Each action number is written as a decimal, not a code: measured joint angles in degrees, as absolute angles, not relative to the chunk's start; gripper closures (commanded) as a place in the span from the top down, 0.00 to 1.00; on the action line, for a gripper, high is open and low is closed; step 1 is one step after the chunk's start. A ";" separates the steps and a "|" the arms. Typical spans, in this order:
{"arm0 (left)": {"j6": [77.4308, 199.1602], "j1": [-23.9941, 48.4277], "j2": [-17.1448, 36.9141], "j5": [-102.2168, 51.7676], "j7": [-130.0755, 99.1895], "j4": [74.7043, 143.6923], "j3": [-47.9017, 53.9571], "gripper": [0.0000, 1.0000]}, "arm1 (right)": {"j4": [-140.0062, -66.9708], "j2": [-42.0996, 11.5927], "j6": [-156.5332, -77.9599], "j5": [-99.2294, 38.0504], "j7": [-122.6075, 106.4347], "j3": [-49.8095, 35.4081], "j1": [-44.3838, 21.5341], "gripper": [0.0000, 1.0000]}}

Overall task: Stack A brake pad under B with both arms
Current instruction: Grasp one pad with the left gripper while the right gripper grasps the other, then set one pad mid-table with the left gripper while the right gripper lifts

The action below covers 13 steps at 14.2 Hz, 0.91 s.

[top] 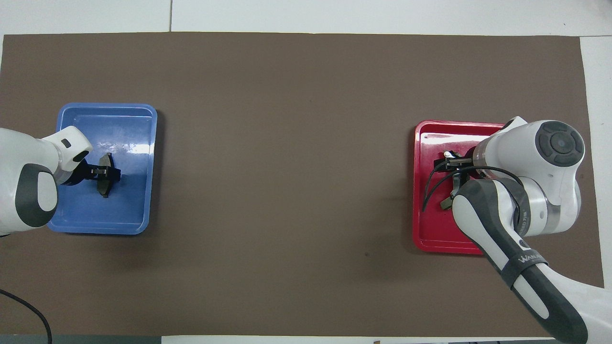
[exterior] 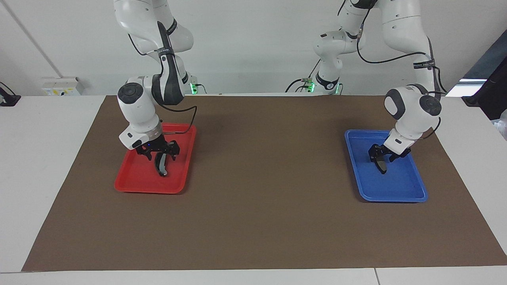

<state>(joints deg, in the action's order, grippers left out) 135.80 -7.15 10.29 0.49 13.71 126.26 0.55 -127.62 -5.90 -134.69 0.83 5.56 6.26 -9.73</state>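
The longer black crescent pad B (exterior: pixel 162 168) with a light grey end is in the red tray (exterior: pixel 130 184) at the right arm's end. My right gripper (exterior: pixel 160 156) is open above that tray. In the overhead view the arm hides most of B (top: pixel 447 203) and of the right gripper (top: pixel 454 167). The short dark grey A brake pad (exterior: pixel 382 166) is in the blue tray (exterior: pixel 400 190) at the left arm's end. My left gripper (exterior: pixel 379 158) is closing on it. I cannot tell whether either pad still touches its tray.
A brown mat (exterior: pixel 269 178) covers the table between the red tray (top: pixel 430 234) and the blue tray (top: pixel 129 210). White table edges lie around the mat.
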 measured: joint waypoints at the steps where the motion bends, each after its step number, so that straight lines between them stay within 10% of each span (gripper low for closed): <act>1: 135.84 -7.15 10.17 0.49 13.71 126.49 0.55 0.44 | -127.66 -6.53 -134.72 0.83 4.94 6.26 -9.34 0.97; 3: 135.88 -7.15 9.90 0.49 13.70 126.55 0.56 0.03 | -127.84 -7.66 -134.74 0.83 3.51 6.29 -8.22 0.95; 13: 126.34 -4.92 4.08 0.48 11.70 120.93 1.19 0.01 | -129.29 -8.12 -134.92 0.83 1.20 6.27 -7.32 0.62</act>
<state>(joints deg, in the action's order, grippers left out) 126.34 -4.92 4.08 0.48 11.70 120.93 1.19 -129.29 -8.12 -134.92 0.83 1.20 6.27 -7.32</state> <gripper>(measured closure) 0.612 0.242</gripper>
